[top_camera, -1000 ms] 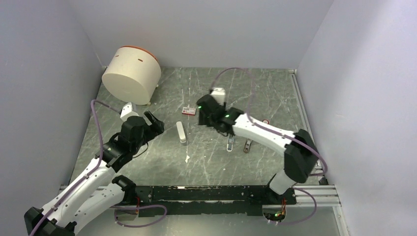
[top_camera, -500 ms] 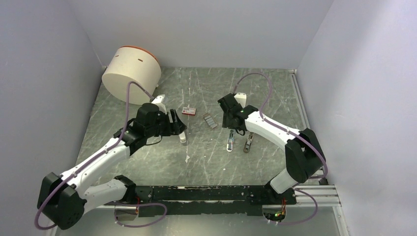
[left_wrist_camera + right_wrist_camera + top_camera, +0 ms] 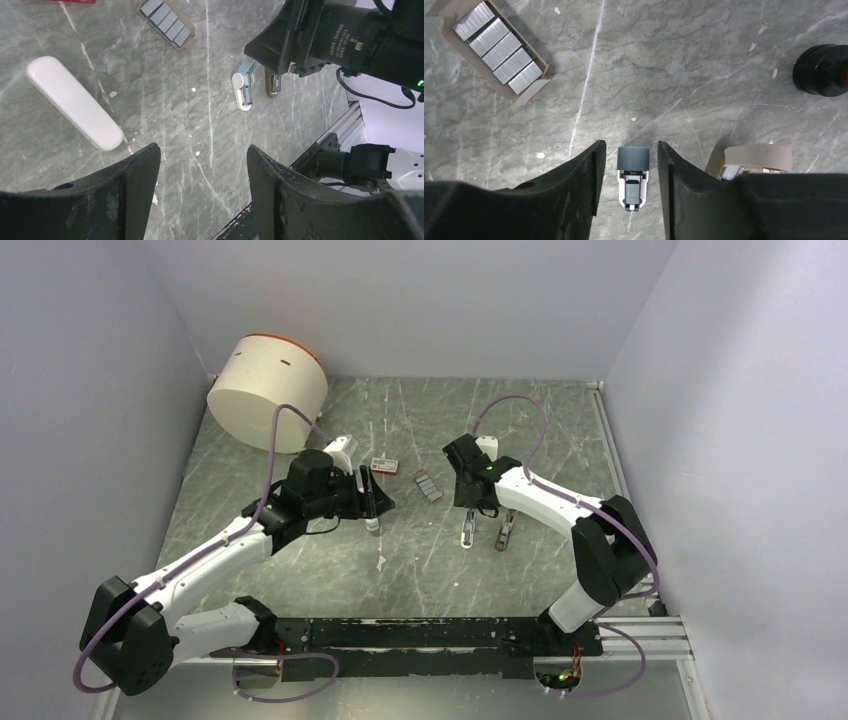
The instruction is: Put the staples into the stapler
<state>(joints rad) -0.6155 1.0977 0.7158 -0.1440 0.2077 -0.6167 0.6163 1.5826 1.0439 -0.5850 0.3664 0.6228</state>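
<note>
The red staples box (image 3: 383, 466) lies flat at mid-table; only its edge shows in the left wrist view (image 3: 70, 1). A brown inner tray of staple strips (image 3: 427, 486) lies to its right, also in the wrist views (image 3: 165, 22) (image 3: 499, 45). A slim white bar (image 3: 370, 512) (image 3: 75, 102) lies on the table. My left gripper (image 3: 374, 498) (image 3: 202, 150) is open and empty just right of the bar's near end. My right gripper (image 3: 470, 502) (image 3: 630, 146) is open, its fingers either side of the stapler, a small white and grey device (image 3: 632, 175).
A tan device (image 3: 505, 530) (image 3: 754, 157) lies beside the white and grey one (image 3: 468, 530). A black round object (image 3: 824, 70) sits to the right. A large cream cylinder (image 3: 267, 390) stands at the back left. Walls close in three sides.
My left arm has swung forward and right to the white bar. My right arm has pulled back right from the red box, uncovering the tray of staple strips, and now hovers over the small devices.
</note>
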